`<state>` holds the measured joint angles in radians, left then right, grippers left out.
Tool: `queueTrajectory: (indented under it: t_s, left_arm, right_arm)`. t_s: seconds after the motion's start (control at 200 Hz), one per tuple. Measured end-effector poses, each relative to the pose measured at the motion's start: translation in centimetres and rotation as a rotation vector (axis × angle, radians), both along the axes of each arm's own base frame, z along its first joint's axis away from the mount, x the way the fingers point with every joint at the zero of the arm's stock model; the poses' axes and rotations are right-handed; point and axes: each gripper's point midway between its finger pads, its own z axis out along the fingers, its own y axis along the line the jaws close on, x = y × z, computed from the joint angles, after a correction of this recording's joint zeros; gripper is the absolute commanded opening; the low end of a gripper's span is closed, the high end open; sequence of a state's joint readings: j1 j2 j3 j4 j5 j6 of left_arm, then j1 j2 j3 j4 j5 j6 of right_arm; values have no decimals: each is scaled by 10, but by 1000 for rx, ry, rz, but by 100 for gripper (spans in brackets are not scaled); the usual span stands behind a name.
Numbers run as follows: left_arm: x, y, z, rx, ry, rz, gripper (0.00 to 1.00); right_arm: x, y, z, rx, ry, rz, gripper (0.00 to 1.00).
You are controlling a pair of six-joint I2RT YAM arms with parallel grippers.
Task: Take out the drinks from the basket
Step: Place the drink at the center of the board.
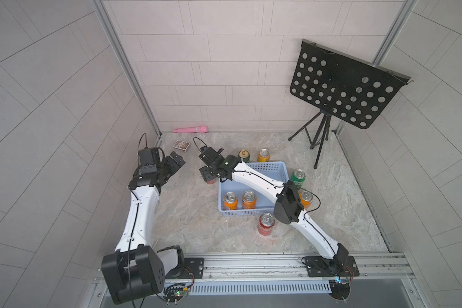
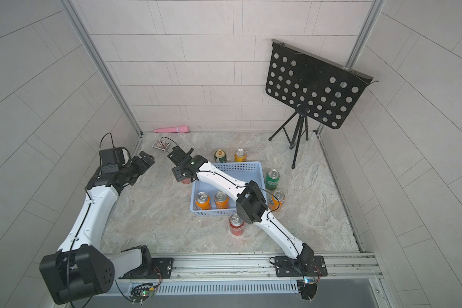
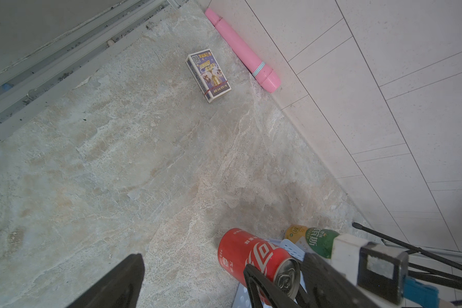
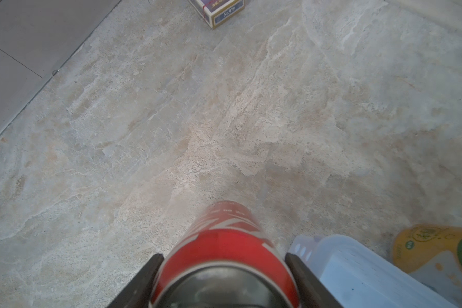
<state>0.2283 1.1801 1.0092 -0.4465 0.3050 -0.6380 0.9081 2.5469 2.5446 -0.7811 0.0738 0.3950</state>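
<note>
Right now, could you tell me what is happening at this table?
The right gripper has its jaws shut on a red can, just outside the basket. Two orange cans are in the basket. The left gripper hangs aside, jaws open, holding nothing.

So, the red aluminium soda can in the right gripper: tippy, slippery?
Probably both. The red aluminium soda can has a smooth round wall in the right gripper, so it could swivel. Tall and narrow: likely tips if nudged high, then rolls on the flat stone-patterned table.
</note>
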Motion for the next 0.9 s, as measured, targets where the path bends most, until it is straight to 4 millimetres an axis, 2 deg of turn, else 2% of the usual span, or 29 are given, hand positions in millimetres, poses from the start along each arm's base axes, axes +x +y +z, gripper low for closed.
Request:
queueTrajectory:
  t_s: [0.145, 0.335, 0.775, 0.9]
  left_arm:
    - [0, -1, -1, -8, 1, -4, 100]
    - [-1, -1, -2, -13, 3, -7, 100]
    - [-1, -5, -3, -27, 2, -22, 100]
    - [-1, -5, -3, -27, 1, -23, 100]
  right_arm:
    - [-1, -2, -2, -16, 5, 3, 31]
    - [-4, -3, -8, -29, 15, 13, 45]
    - [-10, -2, -22, -49, 48, 44, 55]
    - [-10, -2, -22, -48, 50, 45, 67]
